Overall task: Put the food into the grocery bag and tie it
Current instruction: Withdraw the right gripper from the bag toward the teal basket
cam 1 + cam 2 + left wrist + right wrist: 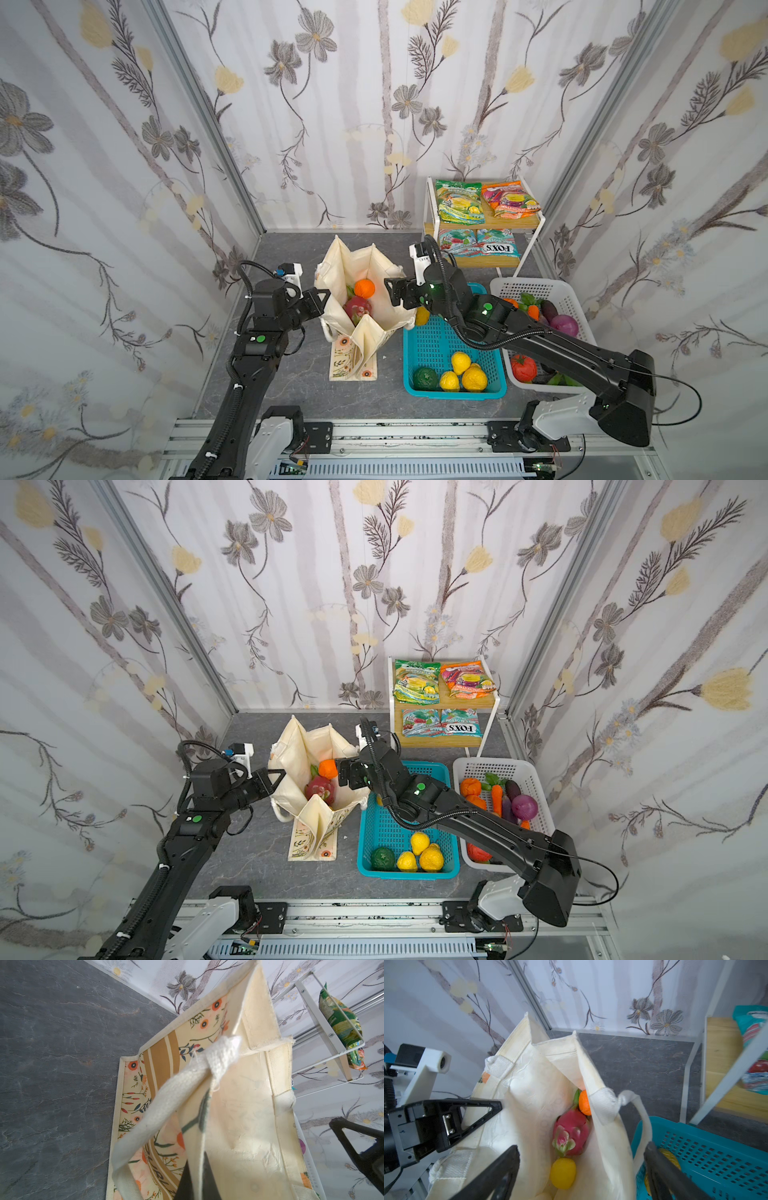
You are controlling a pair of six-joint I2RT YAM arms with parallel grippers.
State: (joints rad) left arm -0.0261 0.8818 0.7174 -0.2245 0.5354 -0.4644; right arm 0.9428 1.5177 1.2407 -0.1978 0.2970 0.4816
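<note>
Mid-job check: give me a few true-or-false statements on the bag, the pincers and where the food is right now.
1. The left pincer is shut on the grocery bag at its rim. True.
2. The right pincer is shut on a fruit. False: it is open and empty, above the bag's mouth.
3. A dragon fruit and an orange lie inside the bag. True.
4. The purple onion is in the bag. False: it lies in the white basket.
5. Snack packets lie on the shelf. True.
</note>
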